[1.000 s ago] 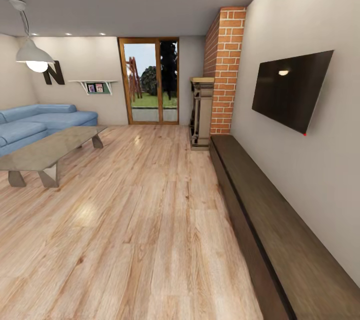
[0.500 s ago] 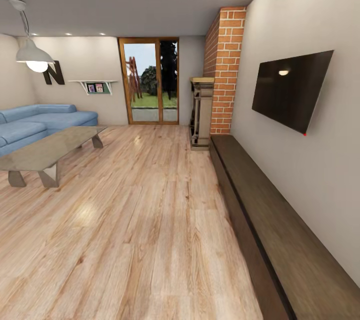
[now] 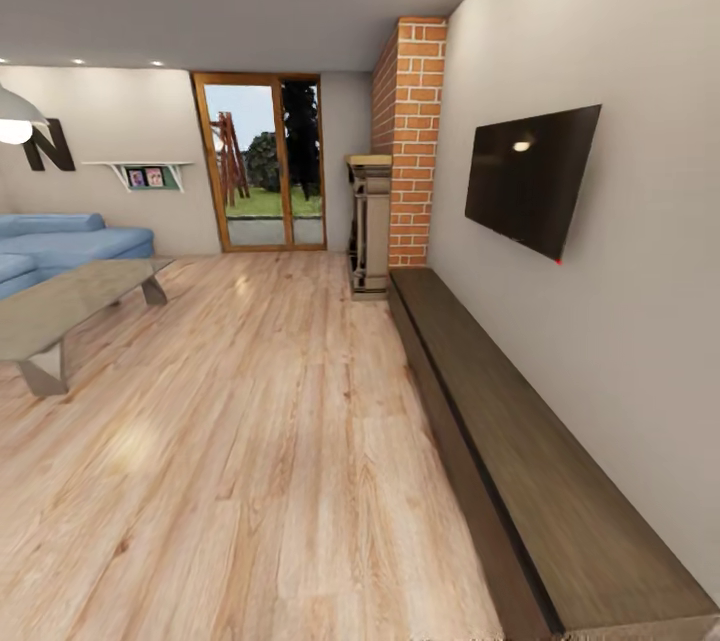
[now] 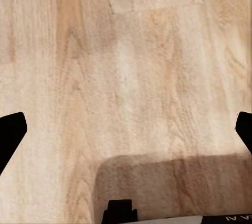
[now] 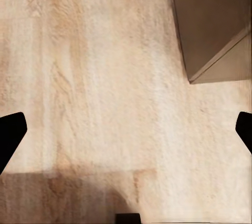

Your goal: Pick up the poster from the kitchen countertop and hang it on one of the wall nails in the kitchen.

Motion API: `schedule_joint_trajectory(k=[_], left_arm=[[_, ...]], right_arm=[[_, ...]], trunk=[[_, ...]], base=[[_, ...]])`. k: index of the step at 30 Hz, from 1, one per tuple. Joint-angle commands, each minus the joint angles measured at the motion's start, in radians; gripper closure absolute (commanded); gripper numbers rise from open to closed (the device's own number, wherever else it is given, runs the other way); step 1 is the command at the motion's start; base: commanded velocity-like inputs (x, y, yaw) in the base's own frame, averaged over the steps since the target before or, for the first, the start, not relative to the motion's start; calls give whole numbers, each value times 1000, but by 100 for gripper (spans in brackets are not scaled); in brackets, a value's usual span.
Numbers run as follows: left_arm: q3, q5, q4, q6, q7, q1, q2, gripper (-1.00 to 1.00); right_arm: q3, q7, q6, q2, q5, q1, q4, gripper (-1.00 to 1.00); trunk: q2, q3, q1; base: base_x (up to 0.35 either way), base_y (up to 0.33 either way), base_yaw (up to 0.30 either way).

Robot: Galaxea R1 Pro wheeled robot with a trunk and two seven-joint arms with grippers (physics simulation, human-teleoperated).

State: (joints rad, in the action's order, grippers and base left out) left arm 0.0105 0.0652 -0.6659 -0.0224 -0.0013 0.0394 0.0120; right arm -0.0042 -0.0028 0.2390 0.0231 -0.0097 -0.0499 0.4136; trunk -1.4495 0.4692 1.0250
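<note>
I am in a living room; the poster, the kitchen countertop and the wall nails are out of view. My left gripper (image 4: 126, 132) hangs over the light wooden floor (image 4: 131, 66), its two black fingertips far apart, open and empty. Over the same floor my right gripper (image 5: 126, 132) is also open with nothing between its fingers, and a corner of the dark bench (image 5: 215, 19) lies just beyond it.
A long dark wooden bench (image 3: 520, 461) runs along the right wall under a black wall TV (image 3: 530, 179). Beyond it stand a brick column (image 3: 410, 141) and a wooden stand (image 3: 370, 221). A coffee table (image 3: 60, 306) and blue sofa (image 3: 60, 239) sit left; a glass door (image 3: 260, 161) is ahead.
The whole head view has slid to the left in the last half second, so the camera has turned to the right. Nothing in the room itself has moved.
</note>
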Motion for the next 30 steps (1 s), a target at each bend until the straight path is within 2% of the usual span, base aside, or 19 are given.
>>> schedule_joint_trajectory(k=[1,5,16,30], left_arm=[[1,7,-1,-2,0,0,0,-100],[1,7,-1,-2,0,0,0,-100],[0,7,0,-2,-2,0,-1,-100],[0,7,0,-1,-2,0,0,-100]], right_arm=[[0,0,3,0,-1,-1,-1,-100],[0,-1,3,0,-1,-1,-1,-100],[0,-1,3,0,-1,-1,-1,-100],[-2,0,3,0,-1,-1,-1,-100]], trunk=[[0,1,0],[0,1,0],[0,1,0],[0,1,0]], base=[[0,0,-267],[-61,0,-227],[-259,0,-88],[-24,0,-277]])
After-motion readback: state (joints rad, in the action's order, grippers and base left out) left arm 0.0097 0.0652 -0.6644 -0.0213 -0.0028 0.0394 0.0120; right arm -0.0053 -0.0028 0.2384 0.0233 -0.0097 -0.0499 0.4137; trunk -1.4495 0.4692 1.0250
